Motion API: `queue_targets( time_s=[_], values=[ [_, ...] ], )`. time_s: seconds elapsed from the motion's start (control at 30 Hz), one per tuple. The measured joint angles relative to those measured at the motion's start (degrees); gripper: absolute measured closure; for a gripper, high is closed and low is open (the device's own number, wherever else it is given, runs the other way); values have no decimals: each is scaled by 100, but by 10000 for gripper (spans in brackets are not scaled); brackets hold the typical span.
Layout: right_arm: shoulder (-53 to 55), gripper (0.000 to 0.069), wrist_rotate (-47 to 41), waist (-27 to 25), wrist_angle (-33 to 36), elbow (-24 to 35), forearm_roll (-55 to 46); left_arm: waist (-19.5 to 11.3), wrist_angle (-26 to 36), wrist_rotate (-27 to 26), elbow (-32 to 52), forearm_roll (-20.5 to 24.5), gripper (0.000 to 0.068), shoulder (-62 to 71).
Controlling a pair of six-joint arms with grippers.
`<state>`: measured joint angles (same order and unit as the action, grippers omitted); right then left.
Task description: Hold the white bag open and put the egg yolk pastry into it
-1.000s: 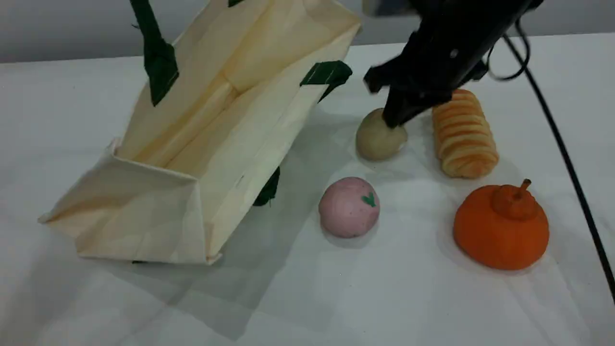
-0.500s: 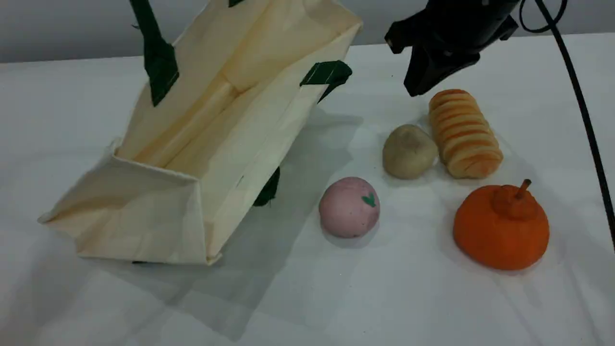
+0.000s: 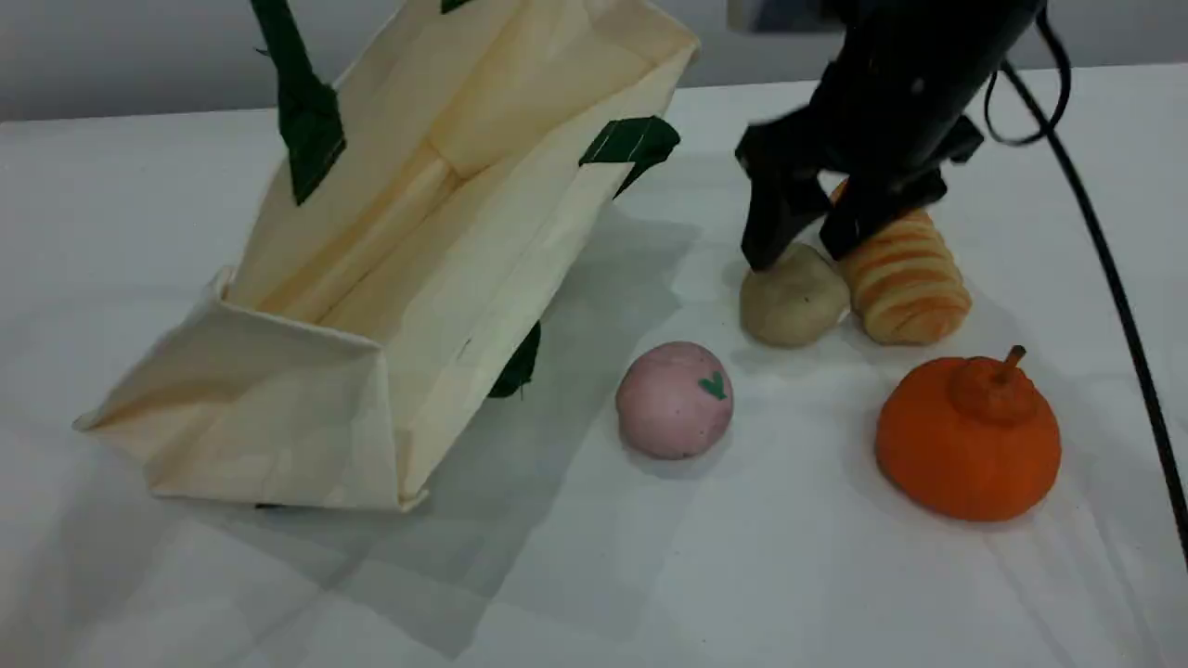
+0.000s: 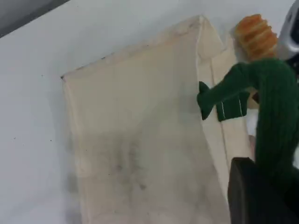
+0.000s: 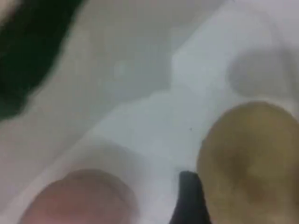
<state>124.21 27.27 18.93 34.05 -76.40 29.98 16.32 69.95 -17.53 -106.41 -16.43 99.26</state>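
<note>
The white bag (image 3: 436, 278) lies tilted with its mouth open toward the upper right. One green handle (image 3: 299, 102) is pulled up out of the top of the scene view. In the left wrist view that handle (image 4: 275, 112) runs into my left gripper (image 4: 261, 193), which is shut on it. The egg yolk pastry (image 3: 794, 301) rests on the table against a bread roll. My right gripper (image 3: 807, 243) stands open just above it, one finger at each side of its far top. The right wrist view shows the pastry (image 5: 250, 158) close beside one fingertip (image 5: 189, 200).
A ridged golden bread roll (image 3: 905, 274) touches the pastry's right side. A pink ball (image 3: 675, 399) lies in front and left of it, and an orange pumpkin-shaped item (image 3: 968, 436) in front right. A black cable (image 3: 1104, 278) trails down the right side.
The pastry rolled right, up against the bread roll. My right gripper lifted away, came back down over it and opened. The bag and left handle stayed as they were.
</note>
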Motion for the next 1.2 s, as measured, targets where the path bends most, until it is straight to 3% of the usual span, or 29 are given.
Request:
queue_targets(
  time_s=[0.4, 0.67, 0.93, 1.03, 1.2],
  values=[
    [512, 233, 0, -11, -325, -11, 167, 0, 0, 0, 0, 0, 590, 0],
    [568, 411, 0, 48, -286, -11, 119, 0, 0, 0, 0, -5, 590, 0],
    [384, 453, -23, 56, 0, 1, -206, 0, 0, 0, 0, -5, 590, 0],
    [91, 498, -88, 74, 510, 31, -407, 0, 0, 0, 0, -5, 590, 0],
    [-707, 515, -357, 56, 381, 8, -756, 0, 0, 0, 0, -5, 590, 0]
  ],
)
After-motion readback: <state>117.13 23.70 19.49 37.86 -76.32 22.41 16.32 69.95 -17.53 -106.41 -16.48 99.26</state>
